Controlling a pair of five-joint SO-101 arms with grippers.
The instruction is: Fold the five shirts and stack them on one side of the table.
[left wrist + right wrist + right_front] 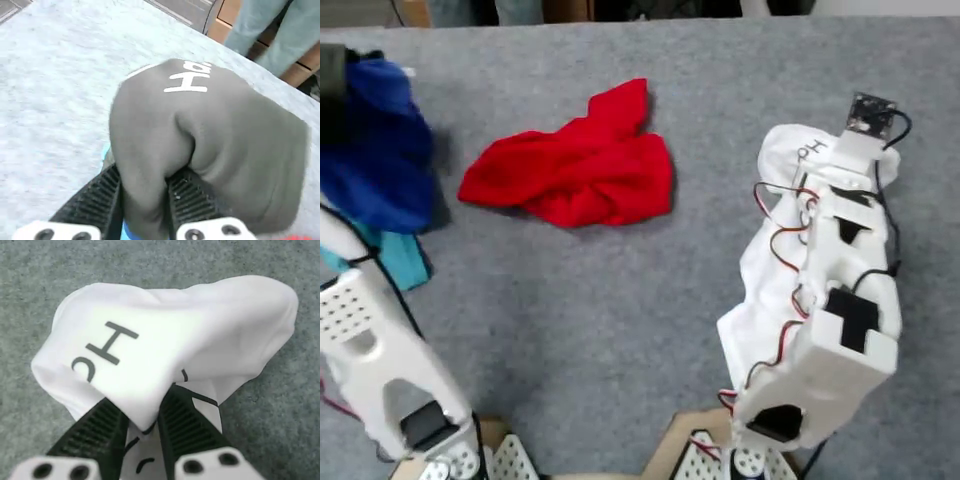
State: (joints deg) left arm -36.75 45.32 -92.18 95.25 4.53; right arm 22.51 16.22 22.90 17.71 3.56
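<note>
The left jaws pinch a grey shirt (210, 130) by the left edge of the counter (740, 90); the right jaws pinch a white shirt (165, 335) near its right edge. The red shirt (570, 170) lies crumpled mid-counter, so the folding seems far from finished.

A red shirt (570, 178), blue shirt (378, 160), teal shirt (406, 262), dark-lettered white shirt (165, 340) and white-lettered grey shirt (225, 145) are showing against a grey table (620, 330).

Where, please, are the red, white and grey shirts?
red shirt (575, 178), high view, middle of the crumpled cloth.
white shirt (200, 325), right wrist view, upper fold.
grey shirt (225, 130), left wrist view, bunched middle.
</note>
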